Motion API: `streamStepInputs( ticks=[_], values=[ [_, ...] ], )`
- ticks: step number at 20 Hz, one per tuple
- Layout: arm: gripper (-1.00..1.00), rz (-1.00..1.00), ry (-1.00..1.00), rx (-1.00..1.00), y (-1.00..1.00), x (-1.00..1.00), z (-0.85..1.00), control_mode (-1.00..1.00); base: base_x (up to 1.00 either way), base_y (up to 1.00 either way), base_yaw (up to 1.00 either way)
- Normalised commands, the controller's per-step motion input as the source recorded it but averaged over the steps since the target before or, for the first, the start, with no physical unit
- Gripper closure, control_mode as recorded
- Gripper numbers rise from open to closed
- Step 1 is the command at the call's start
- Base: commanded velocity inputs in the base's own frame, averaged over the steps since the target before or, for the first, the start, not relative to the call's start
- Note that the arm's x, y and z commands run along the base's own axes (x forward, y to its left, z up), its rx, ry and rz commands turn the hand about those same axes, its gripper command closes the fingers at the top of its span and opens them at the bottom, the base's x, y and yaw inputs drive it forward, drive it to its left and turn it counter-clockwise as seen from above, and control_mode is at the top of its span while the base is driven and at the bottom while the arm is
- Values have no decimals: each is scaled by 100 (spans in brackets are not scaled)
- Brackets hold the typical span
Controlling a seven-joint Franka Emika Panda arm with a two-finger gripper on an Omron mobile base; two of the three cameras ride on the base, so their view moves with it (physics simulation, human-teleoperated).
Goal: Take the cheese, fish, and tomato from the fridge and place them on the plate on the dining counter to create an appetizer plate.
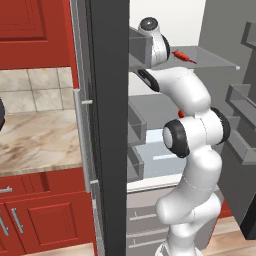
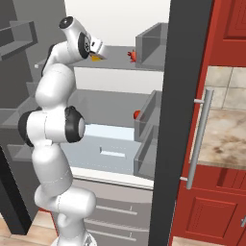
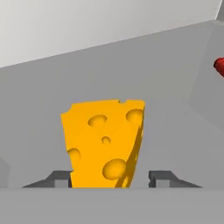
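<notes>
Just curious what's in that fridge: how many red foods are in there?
2. The slim fish lies on the upper shelf; the round tomato sits on the shelf below. The arm may hide others.

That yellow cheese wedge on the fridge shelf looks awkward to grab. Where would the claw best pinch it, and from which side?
Probably across its two narrow sides, low on the wedge, coming in level from the open front of the fridge. In the hand view the cheese stands upright between the gripper fingertips, one fingertip beside each narrow side. The broad, holed face is turned to the camera, not to the pads.
</notes>
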Motion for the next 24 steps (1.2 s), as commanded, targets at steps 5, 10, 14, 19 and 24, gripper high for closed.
streamStepInputs(
  ticks=[5, 10, 14, 19, 24],
  values=[
    [100, -6, 0, 0, -40, -1, -16, -100, 0, 0, 0],
    [100, -6, 0, 0, -58, -25, -19, -100, 0, 0, 0],
    [100, 0, 0, 0, -38, -75, -24, -100, 0, 0, 0],
    [100, 0, -2, 0, -19, -87, -27, -100, 0, 0, 0],
    [100, 3, -11, 0, -12, -79, -20, -100, 0, 0, 0]
  ],
)
